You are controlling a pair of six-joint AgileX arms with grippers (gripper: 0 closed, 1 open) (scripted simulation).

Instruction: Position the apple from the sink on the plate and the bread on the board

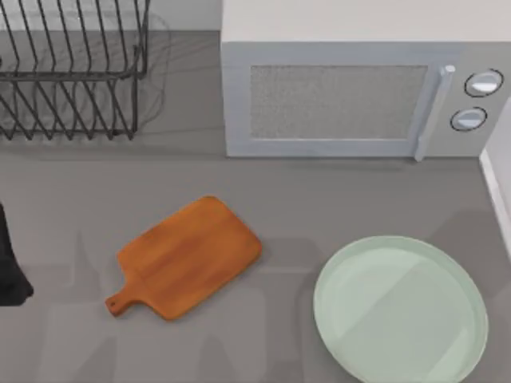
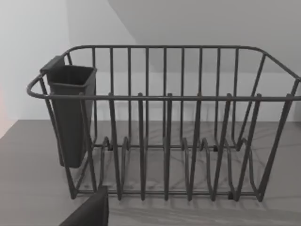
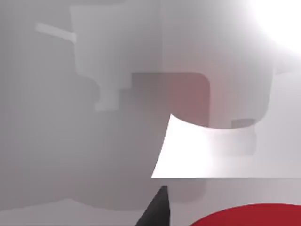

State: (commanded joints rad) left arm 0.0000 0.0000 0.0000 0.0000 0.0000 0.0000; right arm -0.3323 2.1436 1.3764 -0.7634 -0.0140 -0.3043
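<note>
The apple [image 3: 249,216] fills the right wrist view's edge, close under that camera. I cannot tell how the fingers stand. It looks smooth, hard and rolly, so grip across its middle. Plate [image 1: 399,311] and board [image 1: 188,257] lie bare on the worktop [image 1: 319,199].

Open grey counter between board [image 1: 185,257] and plate [image 1: 401,309] (microwave [image 1: 351,100] and wire rack [image 1: 72,72] behind).

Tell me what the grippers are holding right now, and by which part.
Cannot be told. The right wrist view has the apple close under a dark fingertip, but no grip shows.
</note>
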